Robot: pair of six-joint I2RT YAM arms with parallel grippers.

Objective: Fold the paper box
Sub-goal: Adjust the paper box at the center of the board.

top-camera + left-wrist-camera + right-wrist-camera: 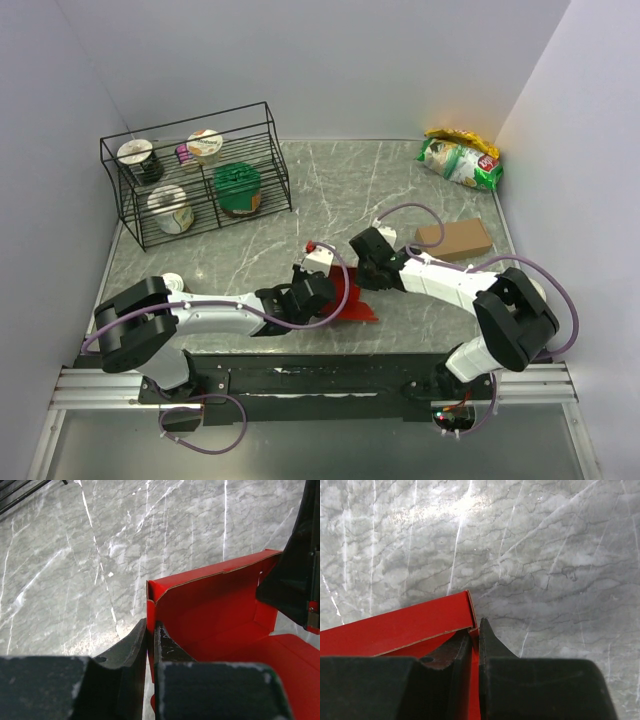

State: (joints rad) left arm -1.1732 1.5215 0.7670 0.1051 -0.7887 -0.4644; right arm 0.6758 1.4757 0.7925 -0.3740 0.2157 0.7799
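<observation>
Paper box [215,605] | wall in left jaws; corner in right jaws

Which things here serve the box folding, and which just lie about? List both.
For the job: paper box; left fingers and right fingers, each shut on one of its walls.
Lying about: wire rack holding cups; brown cardboard box; snack bag.
</observation>
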